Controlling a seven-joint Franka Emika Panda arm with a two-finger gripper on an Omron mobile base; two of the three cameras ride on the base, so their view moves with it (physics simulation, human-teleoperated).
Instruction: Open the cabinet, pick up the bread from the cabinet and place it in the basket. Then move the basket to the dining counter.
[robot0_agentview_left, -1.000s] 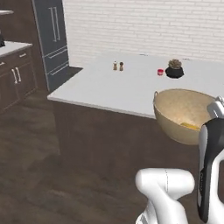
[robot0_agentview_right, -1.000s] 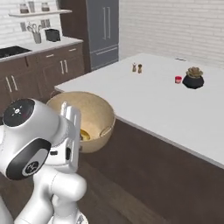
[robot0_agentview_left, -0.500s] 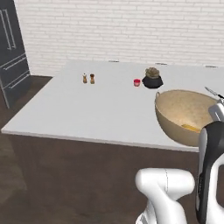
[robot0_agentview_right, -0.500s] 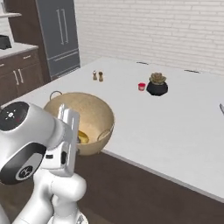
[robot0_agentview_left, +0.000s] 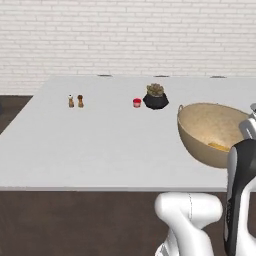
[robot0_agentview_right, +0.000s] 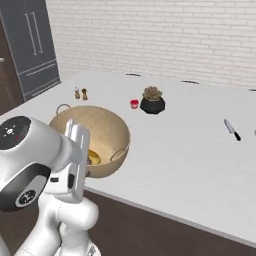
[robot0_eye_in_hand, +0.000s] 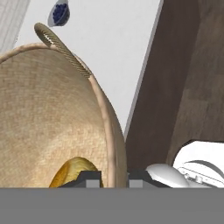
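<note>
Over the dining counter (robot0_agentview_left: 100, 145) edge, basket (robot0_agentview_right: 100, 135) rim clamped between jaws, bread (robot0_eye_in_hand: 74, 173) inside

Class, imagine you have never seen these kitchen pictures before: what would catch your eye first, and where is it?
First, the big tan basket, held up at the near edge of the white dining counter, with the yellow-orange bread lying inside. The hand view shows the jaws of the gripper straddling the basket's rim. Farther back on the counter stand a small potted plant and a knife.

Open dining counter (robot0_agentview_left: 90, 145) left of basket (robot0_agentview_left: 212, 132)
</note>
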